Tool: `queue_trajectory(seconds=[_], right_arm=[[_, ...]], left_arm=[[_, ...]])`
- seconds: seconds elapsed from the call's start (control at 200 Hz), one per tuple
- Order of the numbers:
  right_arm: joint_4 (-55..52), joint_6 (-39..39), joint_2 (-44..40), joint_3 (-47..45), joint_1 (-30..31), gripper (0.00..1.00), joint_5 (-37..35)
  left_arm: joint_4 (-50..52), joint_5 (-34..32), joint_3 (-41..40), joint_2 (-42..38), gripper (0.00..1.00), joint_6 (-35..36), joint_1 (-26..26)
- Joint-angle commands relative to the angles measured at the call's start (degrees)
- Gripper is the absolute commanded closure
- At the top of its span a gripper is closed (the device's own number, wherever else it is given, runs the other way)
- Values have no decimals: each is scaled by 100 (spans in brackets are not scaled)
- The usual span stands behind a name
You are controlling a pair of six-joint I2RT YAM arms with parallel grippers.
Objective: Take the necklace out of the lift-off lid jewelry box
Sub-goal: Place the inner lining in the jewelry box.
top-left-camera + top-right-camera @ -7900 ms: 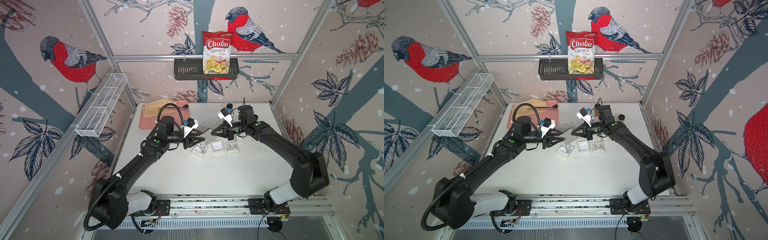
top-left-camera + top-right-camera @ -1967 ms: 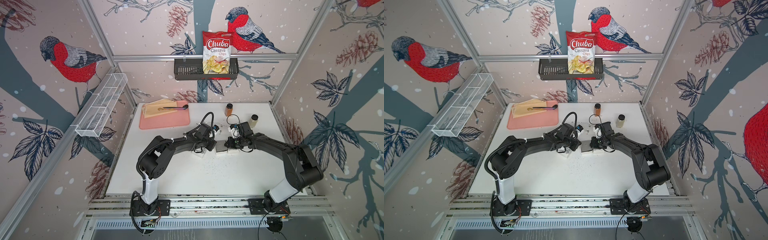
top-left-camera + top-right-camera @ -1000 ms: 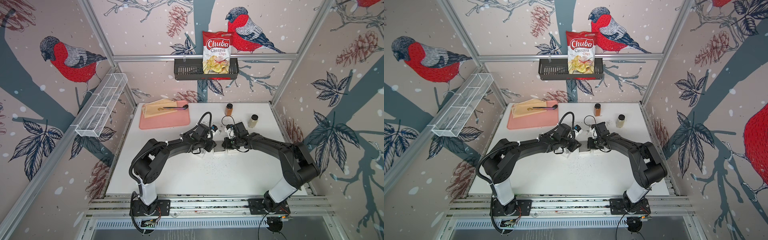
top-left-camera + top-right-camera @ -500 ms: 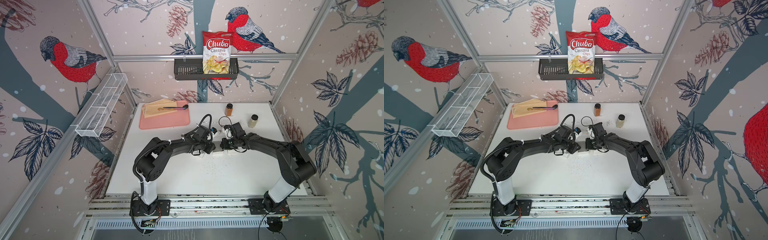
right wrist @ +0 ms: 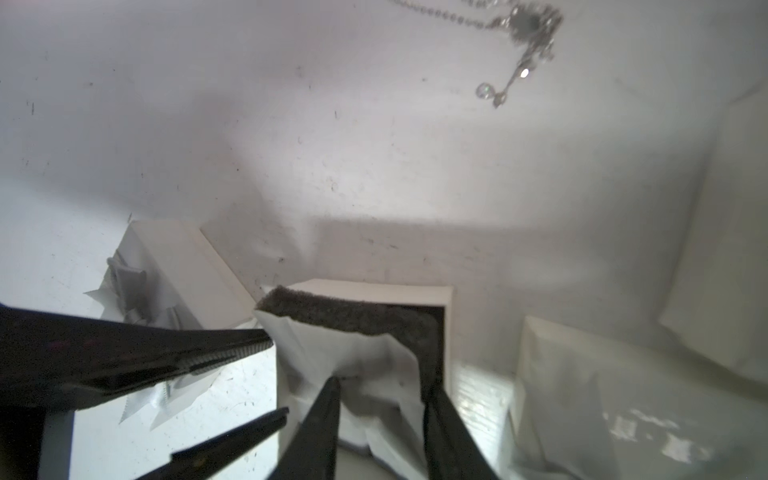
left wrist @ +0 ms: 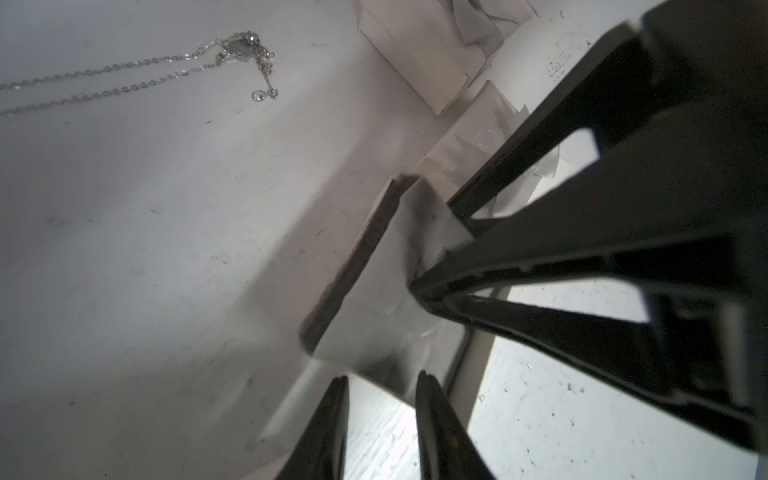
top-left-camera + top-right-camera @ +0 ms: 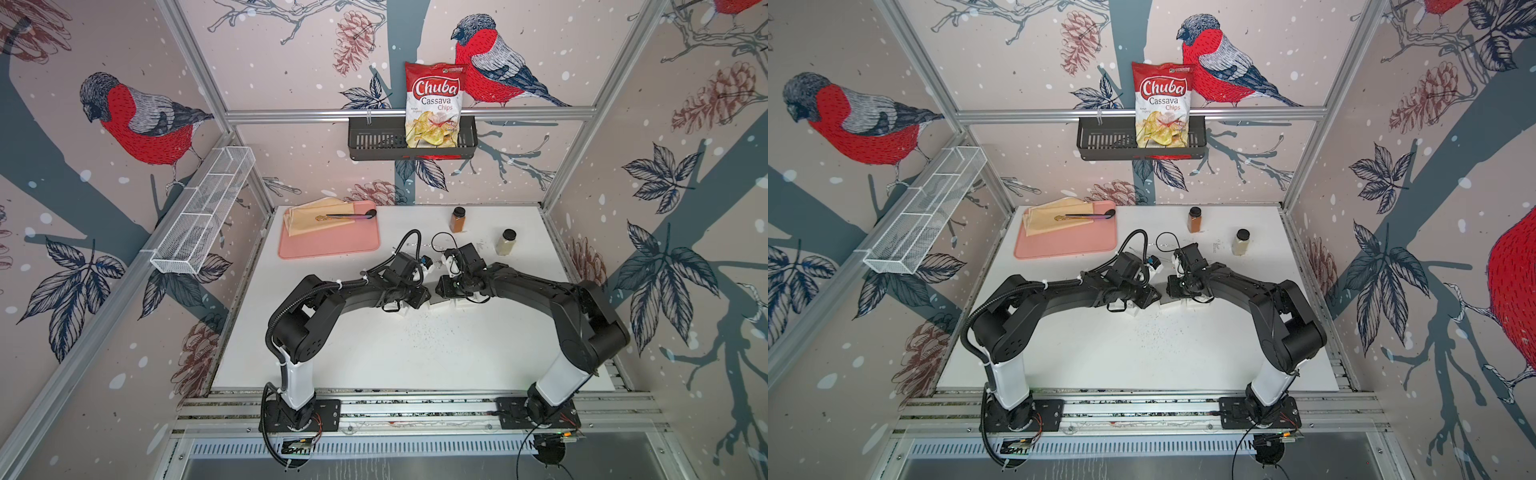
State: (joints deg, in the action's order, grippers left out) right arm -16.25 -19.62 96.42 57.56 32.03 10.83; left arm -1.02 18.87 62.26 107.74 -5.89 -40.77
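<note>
Resting place: the thin silver chain necklace (image 6: 245, 45) with a small round pendant lies flat on the bare white desk (image 7: 415, 353), outside the box and apart from it. Its chain runs out of both wrist views. Which desk edge it lies nearer cannot be told.
Box: the white square cardboard jewelry box base (image 5: 374, 293) stands open at mid-desk between the two tools. The arms hide most of it in both top views.
Insert: the dark grey foam pad wrapped in white paper (image 5: 353, 318) sits tilted, with one end raised above the box rim.
Lid: the white lid with a grey ribbon bow (image 5: 178, 257) rests on the desk just beside the box.
State, right tool (image 5: 382, 384): its fingers are partly open, one tip over the paper face of the wrapped pad and the other near its edge.
State, left tool (image 6: 380, 378): its fingers are partly apart with nothing clamped between them. One fingertip reaches the pad's edge, facing the right tool.
Far left corner: a pink rectangular tray (image 7: 328, 249).
Far edge: an orange-brown spice jar (image 7: 458, 219) and a pale spice jar (image 7: 505, 242) stand upright and apart.
</note>
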Motion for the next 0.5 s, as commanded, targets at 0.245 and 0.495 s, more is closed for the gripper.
queue_trajectory(seconds=[0.245, 0.495], right_arm=[[-658, 75, -331, 282, 94, 49, -816], [-572, 84, -347, 264, 113, 65, -883]], left_arm=[[-39, 120, -130, -275, 69, 12, 194], [-157, 313, -115, -551, 69, 33, 214]])
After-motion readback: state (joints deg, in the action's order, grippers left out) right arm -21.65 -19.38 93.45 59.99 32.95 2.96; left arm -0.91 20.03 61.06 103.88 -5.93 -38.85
